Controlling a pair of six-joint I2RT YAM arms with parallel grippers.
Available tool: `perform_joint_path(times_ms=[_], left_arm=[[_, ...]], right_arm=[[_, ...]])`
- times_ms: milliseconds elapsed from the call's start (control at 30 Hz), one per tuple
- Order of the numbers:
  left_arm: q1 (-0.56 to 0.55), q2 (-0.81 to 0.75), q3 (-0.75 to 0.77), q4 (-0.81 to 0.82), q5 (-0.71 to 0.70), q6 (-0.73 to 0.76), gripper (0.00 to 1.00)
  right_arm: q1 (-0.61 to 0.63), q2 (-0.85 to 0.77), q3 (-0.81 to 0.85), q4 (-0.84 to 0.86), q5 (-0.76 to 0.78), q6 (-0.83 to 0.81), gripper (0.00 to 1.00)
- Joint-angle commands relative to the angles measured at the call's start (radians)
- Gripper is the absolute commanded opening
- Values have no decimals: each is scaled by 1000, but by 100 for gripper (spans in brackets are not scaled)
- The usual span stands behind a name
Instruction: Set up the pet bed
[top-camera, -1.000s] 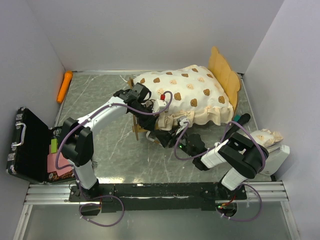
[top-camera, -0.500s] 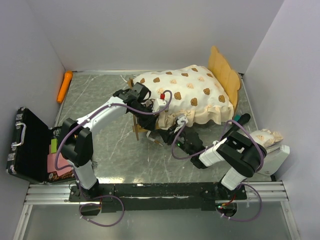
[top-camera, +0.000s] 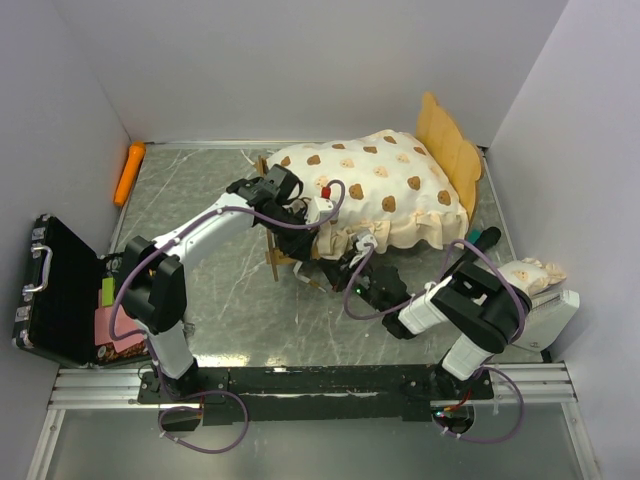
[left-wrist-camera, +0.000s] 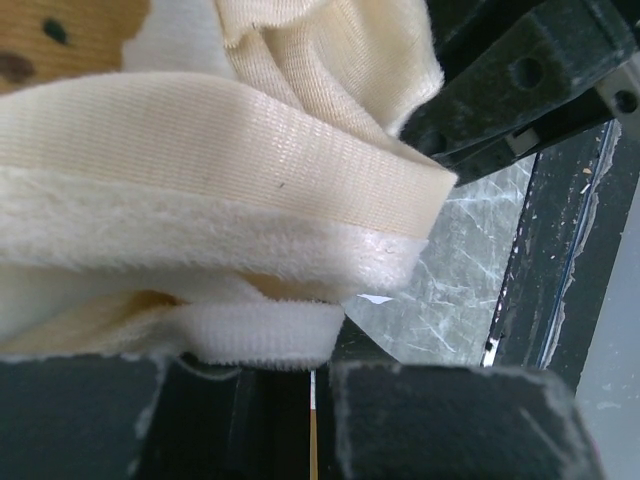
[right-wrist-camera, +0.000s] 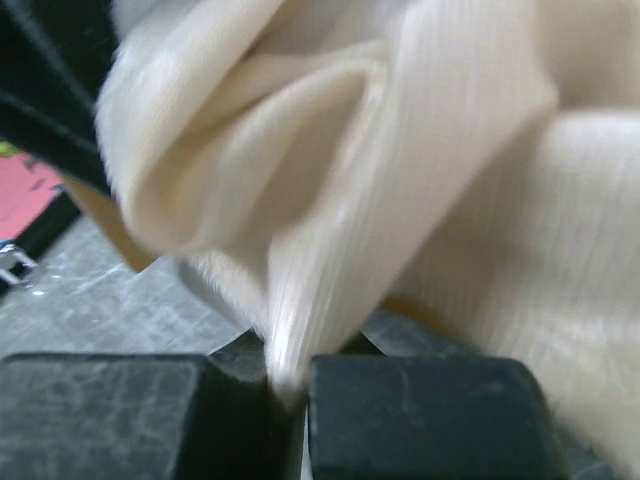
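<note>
The pet bed (top-camera: 272, 258) stands toward the far right corner of the table (top-camera: 220, 300), its tall wavy headboard (top-camera: 450, 145) turned to the table's right edge and its light-wood foot end facing the left edge. The cream, bear-print mattress (top-camera: 380, 185) lies puffed over the frame, and its ruffle (top-camera: 420, 232) hangs along the side facing the table's near edge.

At the mattress's near corner at the foot, the left end effector (top-camera: 305, 215) reaches in from the left. In its wrist view the fleecy hem sits pressed at its fingertips, the jaws nearly together and clamped on the mattress edge. Just beside it, toward the near edge, the right end effector (top-camera: 350, 265) comes in low from the right arm. Its two black pads (right-wrist-camera: 410, 420) are squeezed together on a thin fold of the ruffle, which rises from between them.

The matching pillow (top-camera: 530, 272) lies apart from the bed at the table's right edge, on top of a white object that cannot be identified. A black case (top-camera: 55, 290) lies open at the left edge, with pink and green items inside. An orange object (top-camera: 130, 172) rests in the far left corner.
</note>
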Motion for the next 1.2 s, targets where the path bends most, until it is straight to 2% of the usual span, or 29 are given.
perform_joint_path(times_ms=[0, 67, 167, 367, 467, 633, 800, 933, 1100, 1167], left_arm=[[42, -24, 100, 87, 127, -75, 1], [52, -3, 107, 70, 119, -58, 1], [65, 11, 98, 70, 130, -50, 1], [91, 36, 118, 66, 128, -39, 1], [94, 42, 78, 104, 76, -35, 1], [121, 108, 80, 153, 33, -46, 1], [128, 169, 81, 208, -54, -32, 1], [127, 174, 29, 253, -91, -26, 2], [127, 125, -47, 268, -158, -24, 40], [124, 97, -48, 244, -178, -9, 47]], right_arm=[[1, 24, -46, 196, -45, 61, 0], [7, 53, -67, 162, -39, 76, 0], [9, 108, -121, 203, -25, 112, 0], [38, 123, -161, 109, -43, 132, 0], [55, 73, -202, 85, -32, 124, 0], [164, -89, -196, -172, -14, 87, 0], [198, -211, -204, -300, 15, 93, 0], [196, -190, -166, -277, -2, 81, 0], [196, -168, -107, -288, 1, 57, 0], [189, -160, -104, -276, -2, 49, 0]])
